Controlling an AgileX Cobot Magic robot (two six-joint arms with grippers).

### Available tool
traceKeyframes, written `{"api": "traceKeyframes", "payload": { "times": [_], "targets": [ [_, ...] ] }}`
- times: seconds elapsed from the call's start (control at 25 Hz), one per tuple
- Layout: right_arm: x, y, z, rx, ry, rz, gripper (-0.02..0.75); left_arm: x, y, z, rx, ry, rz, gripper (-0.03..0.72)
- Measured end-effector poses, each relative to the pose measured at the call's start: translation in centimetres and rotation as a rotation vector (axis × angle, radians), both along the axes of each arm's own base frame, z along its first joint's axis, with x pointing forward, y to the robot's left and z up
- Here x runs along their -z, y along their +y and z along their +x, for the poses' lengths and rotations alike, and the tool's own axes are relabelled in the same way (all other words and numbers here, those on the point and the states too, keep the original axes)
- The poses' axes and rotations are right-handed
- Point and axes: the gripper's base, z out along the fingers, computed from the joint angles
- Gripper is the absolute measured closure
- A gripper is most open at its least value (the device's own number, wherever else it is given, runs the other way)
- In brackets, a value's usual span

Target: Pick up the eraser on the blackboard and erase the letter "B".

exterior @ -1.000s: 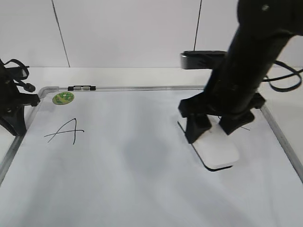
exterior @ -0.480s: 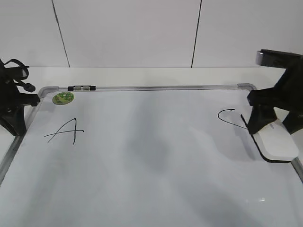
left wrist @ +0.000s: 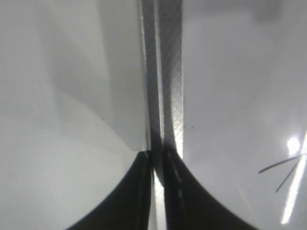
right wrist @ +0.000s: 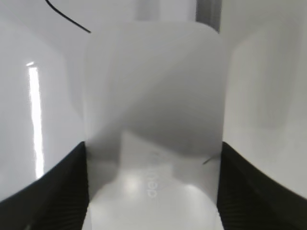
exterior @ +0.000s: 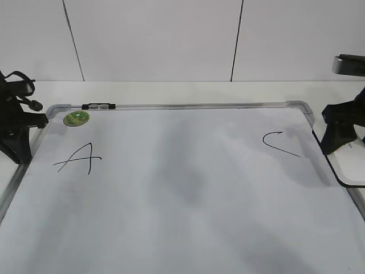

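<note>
The blackboard (exterior: 171, 228) is a white board with a silver frame, lying flat. No letter "B" shows on it; a black "A" (exterior: 80, 158) is at the left and a black "C" (exterior: 278, 142) at the right. My right gripper (exterior: 342, 140) is at the board's right edge, shut on the white eraser (exterior: 351, 169), which hangs over the frame. In the right wrist view the eraser (right wrist: 153, 105) fills the space between the jaws of this gripper (right wrist: 152, 160). My left gripper (left wrist: 157, 155) is shut on the board's left frame (left wrist: 169, 72).
A round green sticker (exterior: 76, 118) sits at the board's far left corner. The left arm's black gripper is at the left frame. A white wall rises behind the table. Faint grey smears cover the board's middle (exterior: 182, 177).
My right gripper has carried the eraser from the board's middle-right out to the right frame, uncovering the "C". The left arm has not moved.
</note>
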Motion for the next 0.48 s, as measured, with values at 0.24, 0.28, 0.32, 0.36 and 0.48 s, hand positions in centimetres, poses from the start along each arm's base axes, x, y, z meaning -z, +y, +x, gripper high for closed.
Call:
{"api": "traceKeyframes", "payload": {
  "times": [0.24, 0.28, 0.32, 0.36, 0.48],
  "targets": [
    [0.9, -0.4, 0.3, -0.039, 0.019, -0.051, 0.204, 0.0, 0.0, 0.0, 0.0, 0.0, 0.0, 0.634],
    [1.1, -0.4, 0.4, -0.04, 0.024, -0.051, 0.204, 0.0, 0.0, 0.0, 0.0, 0.0, 0.0, 0.634],
    [1.1, -0.4, 0.4, -0.04, 0.025, -0.051, 0.204, 0.0, 0.0, 0.0, 0.0, 0.0, 0.0, 0.634],
    [1.1, -0.4, 0.4, -0.04, 0.023, -0.051, 0.204, 0.0, 0.0, 0.0, 0.0, 0.0, 0.0, 0.634],
    [1.2, -0.4, 0.6, -0.039, 0.002, -0.054, 0.204, 0.0, 0.0, 0.0, 0.0, 0.0, 0.0, 0.634]
  ]
}}
